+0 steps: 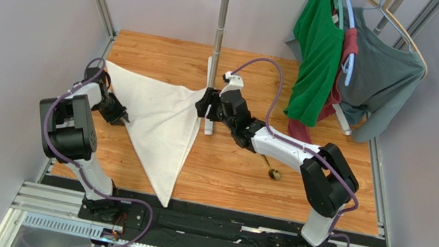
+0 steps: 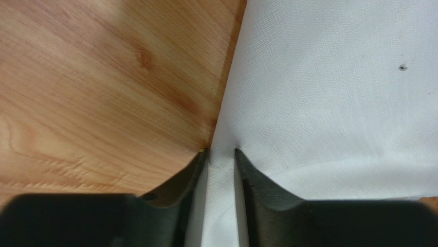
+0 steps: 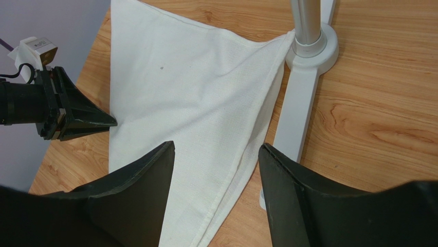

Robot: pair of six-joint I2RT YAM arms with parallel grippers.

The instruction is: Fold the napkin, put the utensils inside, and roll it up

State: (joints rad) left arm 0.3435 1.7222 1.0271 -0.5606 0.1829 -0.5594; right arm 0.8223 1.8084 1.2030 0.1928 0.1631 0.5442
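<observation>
- The napkin (image 1: 158, 119) lies flat on the left side of the tabletop (image 1: 226, 179). It is folded into a triangle, with its long point toward the arms' bases. We think the fold is done, or almost done.
- The left pincer (image 2: 220, 157) is at the napkin's left edge. The edge sits between its two fingers, and they are close together. We cannot tell if they squeeze it tight. We think it is there so the cloth does not slide.
- The right pincer (image 3: 216, 148) hangs over the napkin's right corner, just beside the foot of the white pole stand (image 3: 303, 31). Its fingers are wide apart and hold nothing. We think it could grab that corner or go away for the spoon.
- The spoon (image 1: 274, 172) lies on the bare wood under the right arm, well apart from the napkin. It has to go inside the cloth, so we think it waits there for its turn.
- The corner is very near the stand, so a pull there could bump it.
</observation>
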